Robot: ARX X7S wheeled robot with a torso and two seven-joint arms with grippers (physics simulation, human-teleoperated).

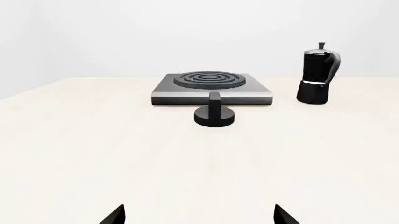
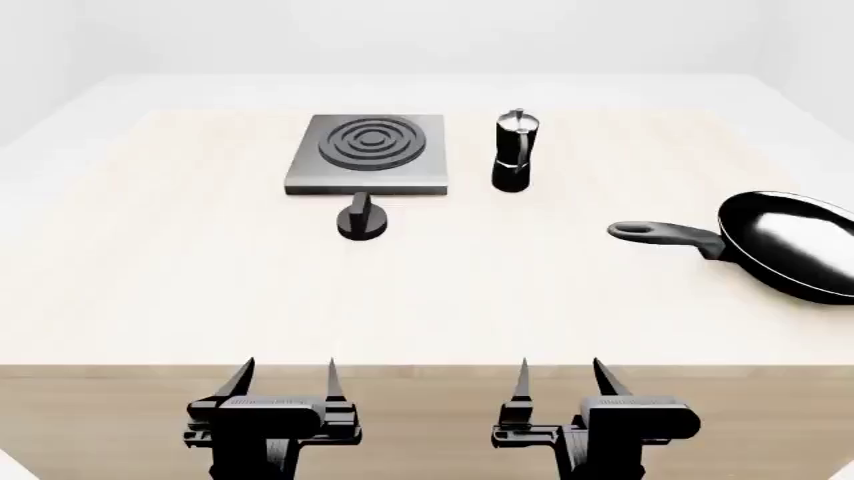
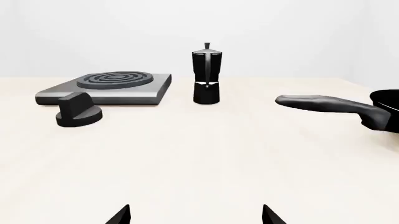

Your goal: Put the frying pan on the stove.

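The black frying pan [image 2: 797,243] lies on the table at the far right, its long handle [image 2: 663,236] pointing left; the right wrist view shows the handle [image 3: 324,104] and a bit of the rim. The grey stove [image 2: 368,152] with its ringed burner sits at the back centre-left; it also shows in the left wrist view [image 1: 212,87] and the right wrist view [image 3: 106,87]. My left gripper [image 2: 283,378] and right gripper [image 2: 559,376] hover at the table's near edge, both open and empty, far from pan and stove.
A black-and-silver moka pot [image 2: 514,151] stands just right of the stove. A small black round knob [image 2: 360,218] sits in front of the stove. The pale table [image 2: 160,270] ends in a wooden front edge below my grippers.
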